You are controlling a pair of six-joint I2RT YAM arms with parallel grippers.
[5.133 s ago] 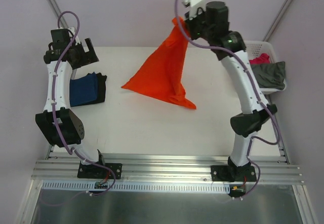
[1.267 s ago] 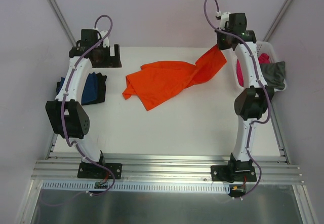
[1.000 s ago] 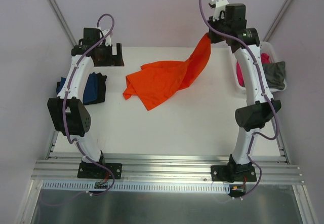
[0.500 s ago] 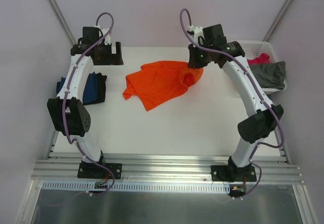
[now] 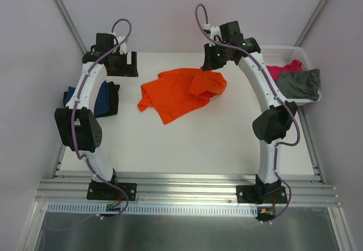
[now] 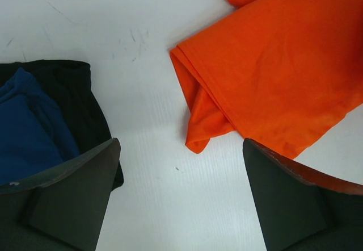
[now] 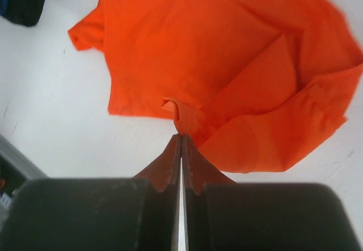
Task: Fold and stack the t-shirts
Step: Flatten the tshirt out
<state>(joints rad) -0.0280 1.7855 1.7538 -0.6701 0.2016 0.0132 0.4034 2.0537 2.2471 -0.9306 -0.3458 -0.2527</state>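
white tabletop (image 5: pixel 187 143) beneath pale lilac walls (image 5: pixel 159 12), with both of my arms reaching to its far side. my right gripper (image 7: pixel 181 137) is clamped tight, the two fingers pressed flat together, and a small fold of the orange t-shirt (image 7: pixel 215 58) is pinched at their tips. the rest of that shirt lies rumpled on the far middle of the table, its right side doubled over on itself in loose layers and one corner pointing toward the left.

my left gripper (image 6: pixel 180 149) is spread wide, with only bare table between the fingers, gripping nothing. it hangs over the gap between two shirts: the orange one's left corner on one side and the navy blue t-shirt (image 6: pixel 28 126) on the other. the navy one lies folded by the table's left edge, with black cloth (image 6: pixel 79 97) showing along its side, and a strip of bare table separates it from the orange shirt.

at the far right corner sits a white lattice basket (image 5: pixel 283 51). the pink t-shirt (image 5: pixel 283 68) is bunched inside it, and the grey-olive t-shirt (image 5: pixel 300 83) lies draped over its near rim.
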